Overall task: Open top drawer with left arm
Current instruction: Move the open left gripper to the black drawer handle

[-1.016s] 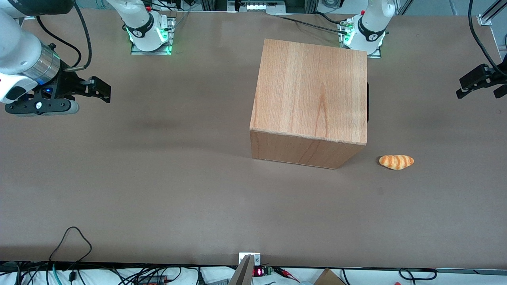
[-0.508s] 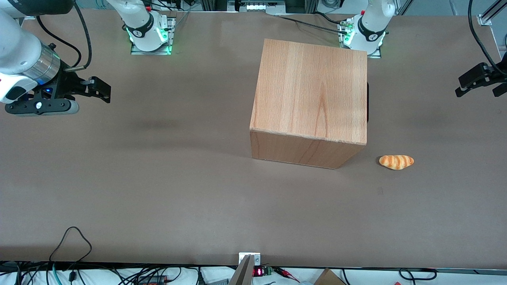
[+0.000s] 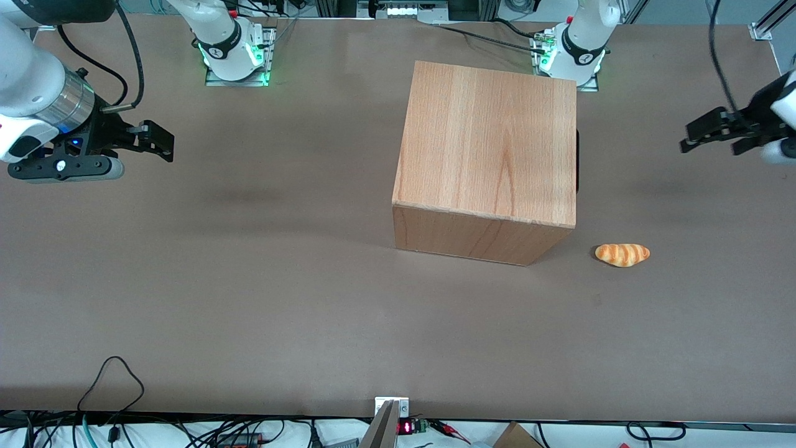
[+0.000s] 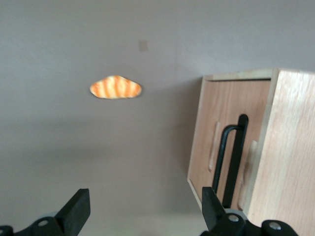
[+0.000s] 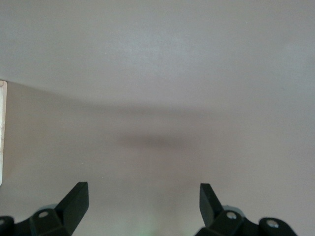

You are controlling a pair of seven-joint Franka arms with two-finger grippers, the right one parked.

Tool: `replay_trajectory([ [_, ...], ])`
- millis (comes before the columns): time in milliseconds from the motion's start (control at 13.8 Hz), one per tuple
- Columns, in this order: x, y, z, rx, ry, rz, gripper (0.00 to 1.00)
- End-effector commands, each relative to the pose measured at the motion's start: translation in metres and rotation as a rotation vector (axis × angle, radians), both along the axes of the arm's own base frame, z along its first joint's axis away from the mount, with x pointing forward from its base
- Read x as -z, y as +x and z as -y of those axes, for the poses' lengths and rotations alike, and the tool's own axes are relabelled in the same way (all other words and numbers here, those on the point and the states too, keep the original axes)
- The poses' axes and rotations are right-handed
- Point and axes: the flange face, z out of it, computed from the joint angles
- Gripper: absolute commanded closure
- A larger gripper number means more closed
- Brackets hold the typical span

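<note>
At the working arm's end of the brown table (image 3: 249, 280), the left arm (image 3: 785, 93) reaches in from the edge of the front view, and its gripper (image 3: 709, 138) hangs above bare tabletop, well apart from the wooden cabinet (image 3: 488, 143). The two black fingers (image 4: 76, 210) are spread wide with nothing between them, so the gripper is released and holds nothing. It points toward the cabinet's front face.

The cabinet stands roughly mid-table, closer to the working arm's end than to the parked arm's, with its plain top facing upward. Its front panel faces the working arm, and from the front camera only a thin dark sliver of handle shows past the edge of the top. The wrist camera sees that face better: the top drawer (image 4: 219, 142) sits flush in the cabinet, shut, and its slim black bar handle (image 4: 231, 160) stands off the light wood. The gripper touches neither the drawer nor the handle.

A small orange-striped toy bread roll (image 3: 622, 254) lies on the table just beside the cabinet's near corner, nearer to the front camera than the gripper is. It is apart from the cabinet and apart from the gripper. The wrist view shows it (image 4: 115, 87) lying flat on the table surface, separate from the cabinet's front.
</note>
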Motion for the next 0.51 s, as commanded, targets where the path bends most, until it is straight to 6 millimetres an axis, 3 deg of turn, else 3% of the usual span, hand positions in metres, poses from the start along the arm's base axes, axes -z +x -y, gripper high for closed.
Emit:
replay_trajectory([
  [0, 0.024, -0.004, 0.017, 0.009, -0.062, -0.016, 0.00],
  [435, 0.090, -0.007, 0.037, -0.013, -0.138, -0.032, 0.00],
])
